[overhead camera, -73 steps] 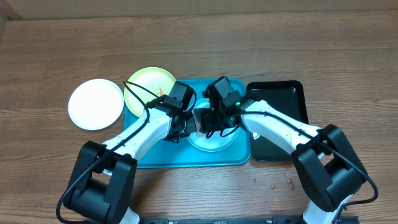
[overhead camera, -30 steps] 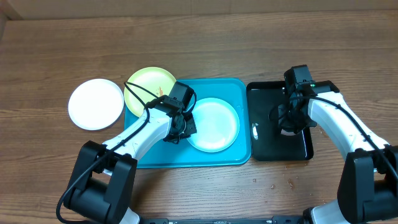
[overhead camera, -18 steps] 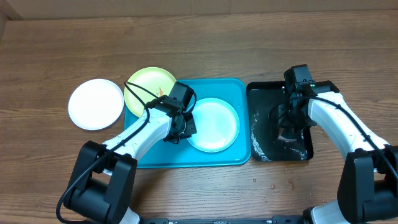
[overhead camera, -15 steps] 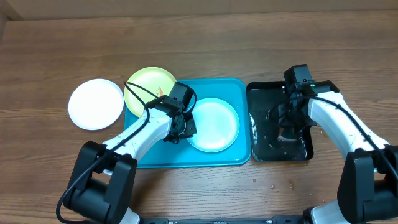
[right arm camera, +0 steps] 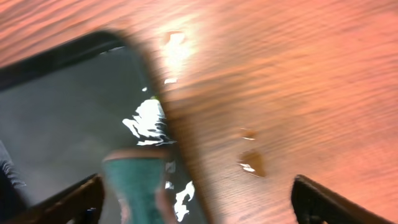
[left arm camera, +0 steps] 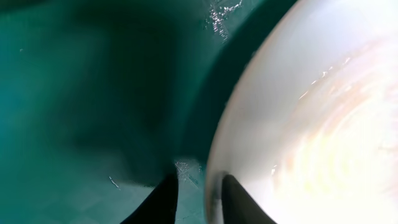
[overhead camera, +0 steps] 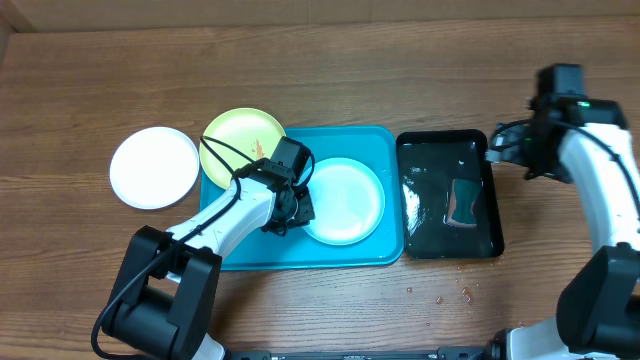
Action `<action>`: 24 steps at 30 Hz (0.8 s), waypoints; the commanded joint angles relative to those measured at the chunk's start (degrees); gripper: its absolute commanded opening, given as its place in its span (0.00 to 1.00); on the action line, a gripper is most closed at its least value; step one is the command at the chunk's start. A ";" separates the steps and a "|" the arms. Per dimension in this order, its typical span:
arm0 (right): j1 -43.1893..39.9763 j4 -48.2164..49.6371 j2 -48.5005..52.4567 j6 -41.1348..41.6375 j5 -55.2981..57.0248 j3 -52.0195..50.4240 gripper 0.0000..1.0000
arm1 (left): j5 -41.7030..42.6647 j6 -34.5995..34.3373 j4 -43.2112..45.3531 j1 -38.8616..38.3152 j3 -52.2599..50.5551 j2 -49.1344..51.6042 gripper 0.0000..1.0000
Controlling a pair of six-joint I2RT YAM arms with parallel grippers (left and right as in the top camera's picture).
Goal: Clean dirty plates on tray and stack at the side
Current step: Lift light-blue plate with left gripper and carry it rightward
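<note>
Left gripper (left arm camera: 199, 193) has its fingers close together astride the 9 o'clock rim of the light blue plate (overhead camera: 345, 200), one fingertip over the plate and one on the tray side, still closing on it. That plate lies flat in the tray (overhead camera: 240, 250), a little toward 3 o'clock of its middle, and its face looks pale and free of smears. The yellow-green plate (overhead camera: 240, 132) overlaps the tray's 11 o'clock corner and bears an orange smear (overhead camera: 258, 148); the white plate (overhead camera: 154, 167) rests on the table (overhead camera: 100, 60), well apart at 9 o'clock. The change lies on the other side: a couple of seconds ago the right arm was working over the light blue plate, then it went into the black tray (overhead camera: 425, 245) at 3 o'clock. Now the right gripper (right arm camera: 196, 186) hangs with fingers wide apart and empty off that tray's 2 o'clock corner, and the sponge (overhead camera: 462, 203) lies released in the water there. Scrubbing of this plate therefore seems finished, leaving it ready for stacking. No brand, label or writing is legible anywhere.
</note>
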 commanded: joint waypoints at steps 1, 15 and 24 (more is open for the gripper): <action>-3.76 0.68 -0.59 0.55 0.15 0.68 1.00 | 0.09 0.31 0.22 -0.39 -1.09 0.37 0.07; -7.13 1.09 -0.59 0.52 0.15 0.68 1.00 | -0.13 6.19 -9.55 1.62 11.80 -0.15 0.04; -7.13 1.09 -0.59 0.52 0.15 0.68 1.00 | -0.15 8.41 -18.49 2.36 26.97 -0.15 0.04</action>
